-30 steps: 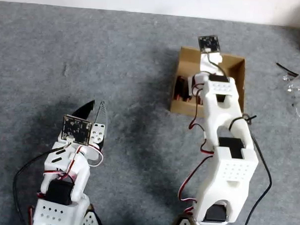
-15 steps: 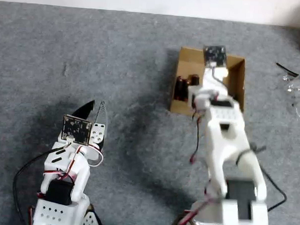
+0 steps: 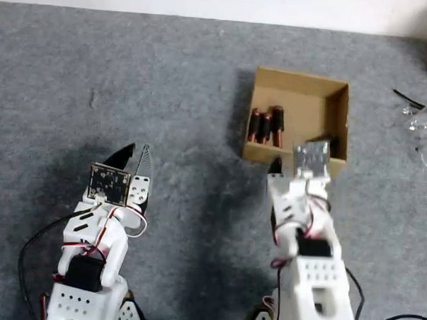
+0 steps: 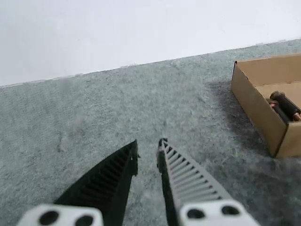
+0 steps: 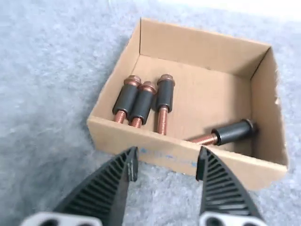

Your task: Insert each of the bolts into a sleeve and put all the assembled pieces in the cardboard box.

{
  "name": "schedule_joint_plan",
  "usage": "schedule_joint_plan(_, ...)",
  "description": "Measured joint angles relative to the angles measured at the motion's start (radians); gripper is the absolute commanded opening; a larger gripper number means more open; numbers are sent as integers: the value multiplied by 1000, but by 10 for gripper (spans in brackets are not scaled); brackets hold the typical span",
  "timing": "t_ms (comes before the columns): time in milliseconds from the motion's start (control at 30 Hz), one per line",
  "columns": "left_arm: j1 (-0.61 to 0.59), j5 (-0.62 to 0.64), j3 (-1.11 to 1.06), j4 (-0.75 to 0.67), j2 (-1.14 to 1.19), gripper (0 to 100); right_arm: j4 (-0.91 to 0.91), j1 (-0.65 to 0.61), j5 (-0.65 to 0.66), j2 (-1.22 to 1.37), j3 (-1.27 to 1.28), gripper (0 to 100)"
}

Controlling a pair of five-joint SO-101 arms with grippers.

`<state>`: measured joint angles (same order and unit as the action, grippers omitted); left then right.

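Assembled pieces: four counted, each a copper bolt through a dark sleeve, all lying inside the cardboard box [image 5: 202, 49]
- The row of three [image 5: 143, 104] lies side by side against the box's left wall, heads toward its far wall
- The fourth piece [image 5: 226, 133] lies alone, slantwise, along the near wall toward the near right corner

Box: stands open-topped on the right half of the tabletop [image 3: 188, 81], toward its far edge

Progress, as judged: every bolt seen is sleeved and boxed, so both the inserting and the boxing look done. Likely nothing remains but to bring the arms home

Right gripper [image 5: 167, 157]: hangs just outside the box's near wall, pointing at it, tips above the rim line. Jaws part open, nothing between them. The arm is folded back toward its base at the near edge

Left gripper [image 4: 148, 147]: low over the left half of the tabletop, well apart from the box, aimed at the far edge. Jaws parted a little at the tips, holding nothing. The arm is tucked close to its base near the near left corner

Right edge of the tabletop: some thin wire-like clutter [image 3: 416, 116], apart from the box
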<state>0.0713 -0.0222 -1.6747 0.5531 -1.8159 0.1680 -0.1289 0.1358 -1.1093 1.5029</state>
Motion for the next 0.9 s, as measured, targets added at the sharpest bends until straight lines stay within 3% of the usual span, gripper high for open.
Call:
schedule_joint_plan(267,0,0,0,0,0,85,8,-2,-5,-443,172,177)
schedule_joint_plan(433,0,0,0,9,0,86,198,-2,-5,-683,172,177)
schedule_joint_plan(900,0,0,0,14,0,85,540,-2,-5,-700,172,177)
